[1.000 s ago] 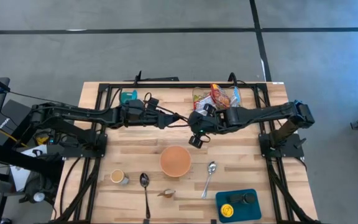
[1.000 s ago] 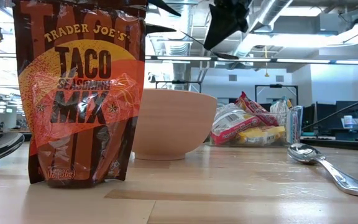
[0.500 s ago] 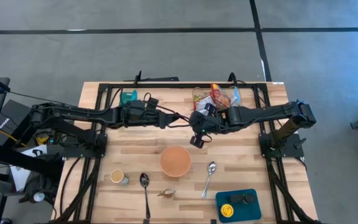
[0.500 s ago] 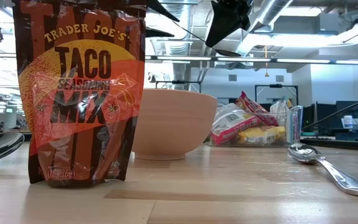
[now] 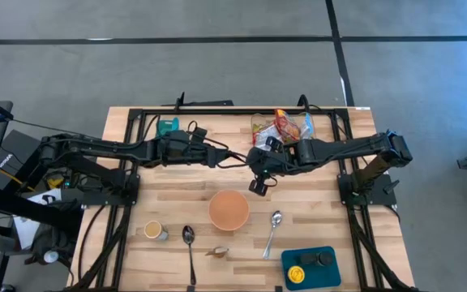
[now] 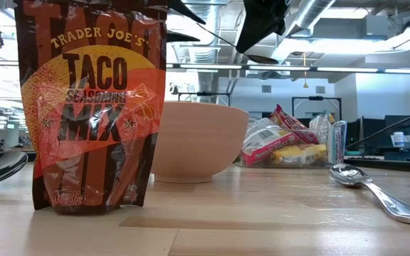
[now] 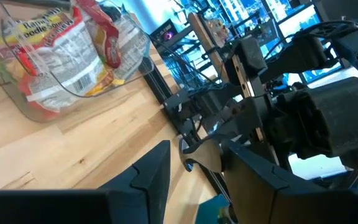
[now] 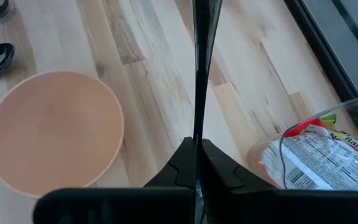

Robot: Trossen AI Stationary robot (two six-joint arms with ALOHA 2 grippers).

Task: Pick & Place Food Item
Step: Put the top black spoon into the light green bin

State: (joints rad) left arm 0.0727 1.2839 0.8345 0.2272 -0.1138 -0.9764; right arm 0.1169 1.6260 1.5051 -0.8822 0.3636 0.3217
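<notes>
Grey concrete floor (image 5: 217, 73) with dark seam lines surrounds the wooden worktop (image 5: 177, 195); exposed ceiling ducts (image 6: 312, 14) overhead.

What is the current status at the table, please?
Right end effector shut, empty, above bare wood between bowl and food container. Left end effector partly open, empty, mid-table. Ramen packet still in container. Nothing obstructing.

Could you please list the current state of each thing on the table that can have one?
Bowl: upright, empty.
Clear bin: open, holding snack packets.
Taco seasoning pouch: standing upright, sealed.
Small cup: upright.
Two spoons: lying flat on the table.
Right tool: shut, holding nothing, above the table between bowl and bin.
Left tool: partly open, holding nothing.
</notes>
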